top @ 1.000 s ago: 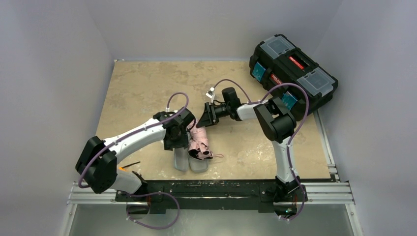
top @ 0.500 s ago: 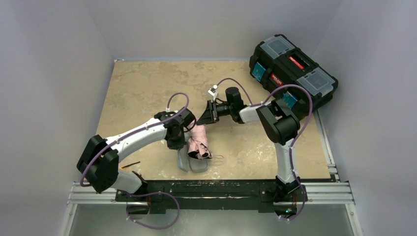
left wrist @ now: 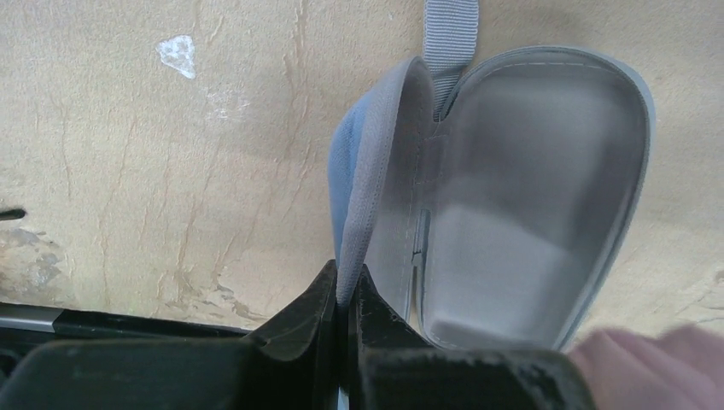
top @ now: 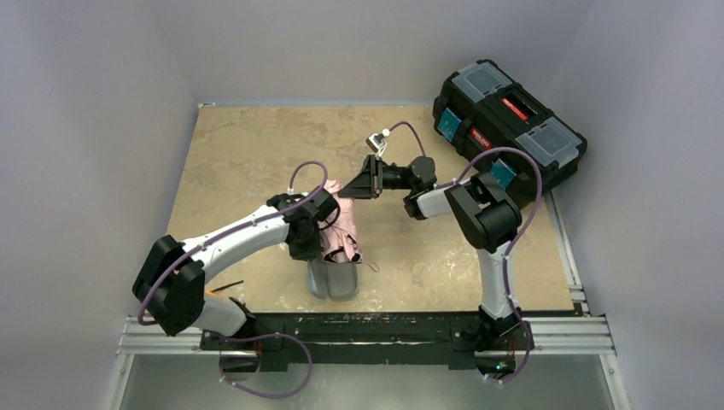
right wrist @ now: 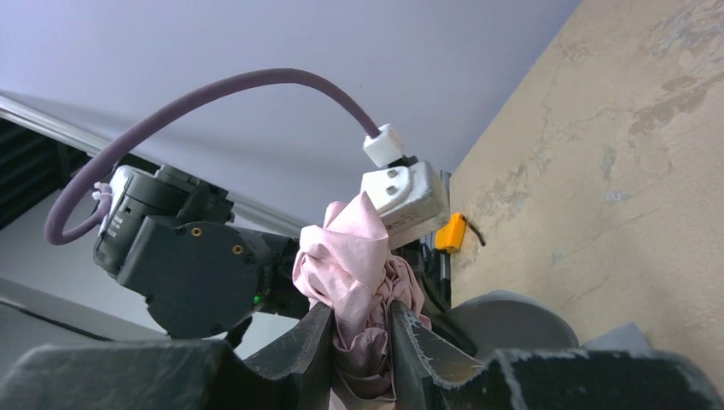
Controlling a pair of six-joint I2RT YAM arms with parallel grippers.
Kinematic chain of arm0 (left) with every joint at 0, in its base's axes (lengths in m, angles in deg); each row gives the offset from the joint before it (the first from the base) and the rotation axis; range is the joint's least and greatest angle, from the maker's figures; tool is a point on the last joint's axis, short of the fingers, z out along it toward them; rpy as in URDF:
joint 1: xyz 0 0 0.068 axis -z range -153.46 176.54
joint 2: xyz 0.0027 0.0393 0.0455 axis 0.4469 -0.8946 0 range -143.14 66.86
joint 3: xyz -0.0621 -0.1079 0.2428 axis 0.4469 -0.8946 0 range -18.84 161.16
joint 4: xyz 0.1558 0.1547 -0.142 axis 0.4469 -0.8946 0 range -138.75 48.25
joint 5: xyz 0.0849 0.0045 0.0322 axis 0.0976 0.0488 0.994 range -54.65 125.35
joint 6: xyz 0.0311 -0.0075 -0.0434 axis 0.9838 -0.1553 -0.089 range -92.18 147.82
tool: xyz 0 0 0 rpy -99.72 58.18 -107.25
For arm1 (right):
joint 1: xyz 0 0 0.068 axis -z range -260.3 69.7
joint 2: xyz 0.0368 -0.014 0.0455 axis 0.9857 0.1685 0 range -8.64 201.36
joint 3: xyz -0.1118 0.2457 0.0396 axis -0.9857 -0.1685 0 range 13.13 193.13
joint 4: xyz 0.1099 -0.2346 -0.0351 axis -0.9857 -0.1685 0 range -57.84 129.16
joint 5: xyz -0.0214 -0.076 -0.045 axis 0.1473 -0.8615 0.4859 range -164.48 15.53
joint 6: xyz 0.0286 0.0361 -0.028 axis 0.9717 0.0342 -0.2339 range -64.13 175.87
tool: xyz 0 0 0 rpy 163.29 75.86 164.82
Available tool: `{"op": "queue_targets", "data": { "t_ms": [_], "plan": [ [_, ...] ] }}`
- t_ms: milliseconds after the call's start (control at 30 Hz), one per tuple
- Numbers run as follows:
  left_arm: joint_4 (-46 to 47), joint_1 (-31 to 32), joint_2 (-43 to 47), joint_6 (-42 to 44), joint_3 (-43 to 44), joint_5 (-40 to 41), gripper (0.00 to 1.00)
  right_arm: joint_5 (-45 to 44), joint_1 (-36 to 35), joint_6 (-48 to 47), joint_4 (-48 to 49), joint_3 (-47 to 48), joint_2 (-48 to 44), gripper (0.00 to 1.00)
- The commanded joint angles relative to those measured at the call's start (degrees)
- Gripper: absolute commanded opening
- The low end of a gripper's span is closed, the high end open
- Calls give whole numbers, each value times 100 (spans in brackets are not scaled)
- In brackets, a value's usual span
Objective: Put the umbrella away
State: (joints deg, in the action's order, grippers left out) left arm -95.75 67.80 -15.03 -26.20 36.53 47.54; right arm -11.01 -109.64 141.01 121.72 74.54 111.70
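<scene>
Umbrella (top: pixel 344 235) is a pink bundle held up in the air over the grey case (left wrist: pixel 529 196), with its near end above the case. The left fingers (left wrist: pixel 312 312) are clamped on the case's raised lid (left wrist: pixel 376 188). The right fingers (right wrist: pixel 303 342) are clamped on the pink cloth. To do this well, hold the lid wide and lower the bundle slowly into the case, tucking loose cloth in.
</scene>
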Motion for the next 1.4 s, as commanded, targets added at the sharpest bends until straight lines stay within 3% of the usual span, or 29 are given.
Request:
{"op": "queue_targets", "data": {
  "t_ms": [0, 267, 467, 1200, 1367],
  "plan": [
    [-67, -30, 435, 10, 53, -48, 0, -405, -38, 399, 1903, 147, 249, 0],
    [-153, -34, 1256, 116, 23, -176, 0, -640, -34, -1161, 651, -338, 2, 0],
    [175, -26, 1593, 270, -149, -458, 0, -1045, -25, -607, 2306, -586, 285, 0],
    [550, -47, 1728, 717, -566, -746, 0, -1262, -10, -1946, 2257, -245, 70, 0],
    [589, -71, 1666, 717, -610, -735, 0, -1829, 56, -1786, 2317, -312, 0, 0]
  ]
}}
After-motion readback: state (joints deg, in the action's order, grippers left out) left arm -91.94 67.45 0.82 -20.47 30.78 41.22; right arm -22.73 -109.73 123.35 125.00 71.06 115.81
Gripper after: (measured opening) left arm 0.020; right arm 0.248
